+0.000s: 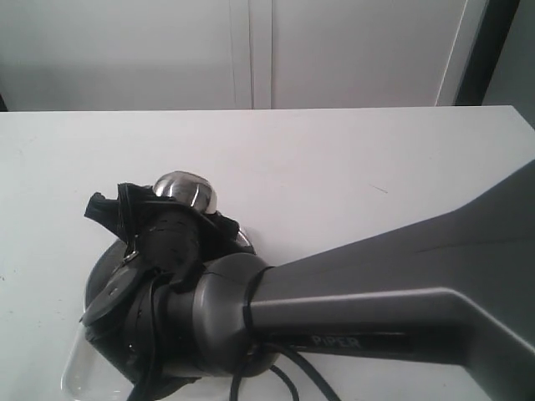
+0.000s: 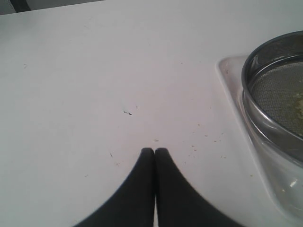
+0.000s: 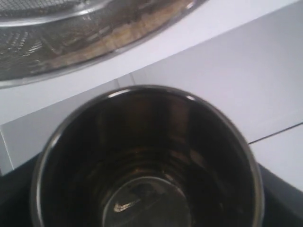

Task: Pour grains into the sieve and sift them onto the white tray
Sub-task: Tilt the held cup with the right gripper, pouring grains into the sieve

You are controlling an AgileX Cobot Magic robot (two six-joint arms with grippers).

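My right gripper [image 1: 185, 214] reaches across to the left and is shut on a small steel cup [image 1: 185, 190], which is tipped over the sieve [image 1: 98, 272]. The right wrist view looks into the cup [image 3: 147, 165]; its inside is dark and looks empty. Beyond the cup's rim lies the sieve's mesh [image 3: 57, 42], with golden grains [image 3: 124, 32] along its wall. The left gripper [image 2: 155, 151] is shut on nothing, low over the bare table beside the white tray [image 2: 230, 78]. On that tray stands the sieve [image 2: 277, 97], holding a patch of grains [image 2: 297, 101].
In the exterior view the right arm [image 1: 376, 292] covers most of the sieve and the white tray [image 1: 73, 372], which sits at the table's front left. A few stray grains [image 2: 208, 137] dot the white table [image 2: 94, 71]. White cabinet doors [image 1: 251, 50] stand behind.
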